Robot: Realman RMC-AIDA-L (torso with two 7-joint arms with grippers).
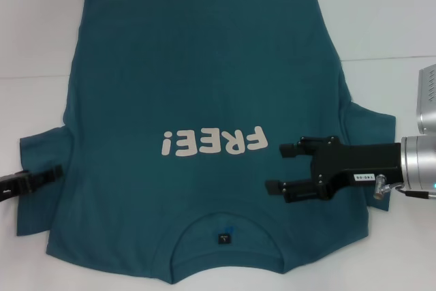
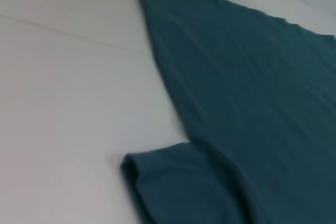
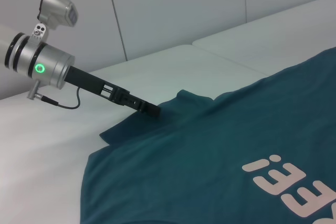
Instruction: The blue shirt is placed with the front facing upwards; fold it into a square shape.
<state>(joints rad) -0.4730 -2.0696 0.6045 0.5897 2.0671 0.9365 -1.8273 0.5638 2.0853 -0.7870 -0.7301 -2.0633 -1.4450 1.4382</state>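
Lying flat and face up across the white surface [image 1: 41, 25], collar at bottom centre, the blue shirt [image 1: 204, 86] shows no fold yet. The right pincer [image 1: 283, 167] hovers open at lower right; the left pincer [image 1: 58, 170] meets the lower-left sleeve, grip unclear.

Bright even overhead light, soft faint shadows, no glare, left wrist view blurred, other views sharp
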